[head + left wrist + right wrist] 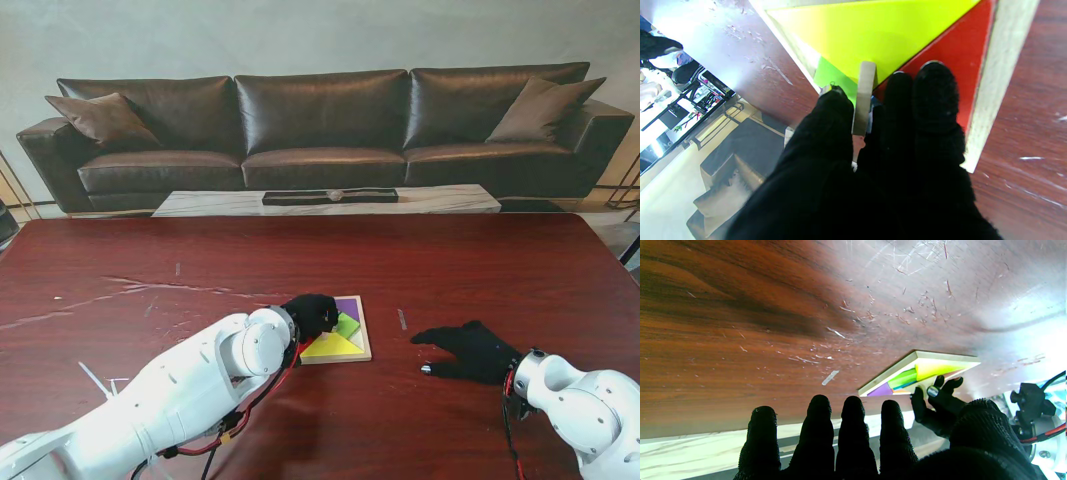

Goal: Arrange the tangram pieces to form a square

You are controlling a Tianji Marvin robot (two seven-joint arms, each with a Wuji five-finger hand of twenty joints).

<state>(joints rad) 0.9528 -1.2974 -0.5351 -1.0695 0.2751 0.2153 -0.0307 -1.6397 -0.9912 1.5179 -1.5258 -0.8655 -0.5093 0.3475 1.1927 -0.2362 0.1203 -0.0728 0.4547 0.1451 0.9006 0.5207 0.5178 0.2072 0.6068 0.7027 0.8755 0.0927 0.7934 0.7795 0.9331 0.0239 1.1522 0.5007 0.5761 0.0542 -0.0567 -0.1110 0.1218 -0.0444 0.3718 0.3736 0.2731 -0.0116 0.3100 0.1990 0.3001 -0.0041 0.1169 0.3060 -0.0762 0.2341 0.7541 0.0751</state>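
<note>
**Last piece going into the tray**

The wooden tray (365,340) sits mid-table with yellow triangle (332,346), green piece (347,324) and purple piece (348,306) seated. The left hand (312,314) pinches a thin, stiff, light piece (865,96) by its edges over the tray. The right hand (470,350) hovers well apart, fingers spread, empty.

The left hand (312,314) rests on the tangram tray (364,340); the right hand (468,351) hovers above the table nearby

1. I can read no words, labels, brand marks or numbers in any of my three views.
2. The puzzle tray (364,340) and its coloured pieces show plain faces, with no lettering I can make out.
3. The desk (500,270) top carries scratches only, nothing legible.
</note>
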